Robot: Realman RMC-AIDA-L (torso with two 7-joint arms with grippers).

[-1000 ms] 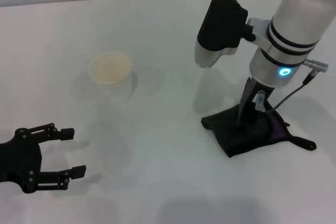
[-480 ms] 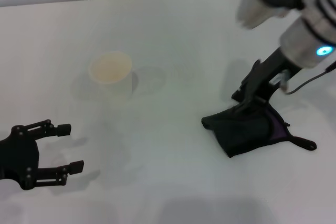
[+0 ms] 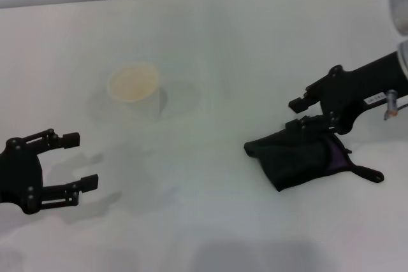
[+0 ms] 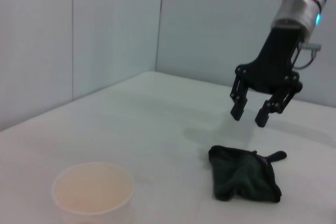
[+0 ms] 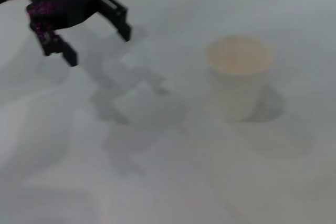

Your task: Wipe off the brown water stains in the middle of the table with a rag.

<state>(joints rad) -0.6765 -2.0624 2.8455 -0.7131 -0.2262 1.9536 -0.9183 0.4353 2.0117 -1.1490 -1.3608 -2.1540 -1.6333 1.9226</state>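
Right gripper has let go of the rag and lifted away.

A second ago it stood pressed into the cloth; now it hangs just above the rag's far edge, jaws apart and empty, so the wipe looks finished or paused. The rag lies crumpled on the table toward the robot's right: soft dark cloth, a purple lining showing, a thin black tail trailing out. No brown stain shows on the smooth matte white top; it may lie under the cloth or be already wiped, which these views cannot settle. A pale paper cup stands well apart. The left gripper hovers open and idle at near left.
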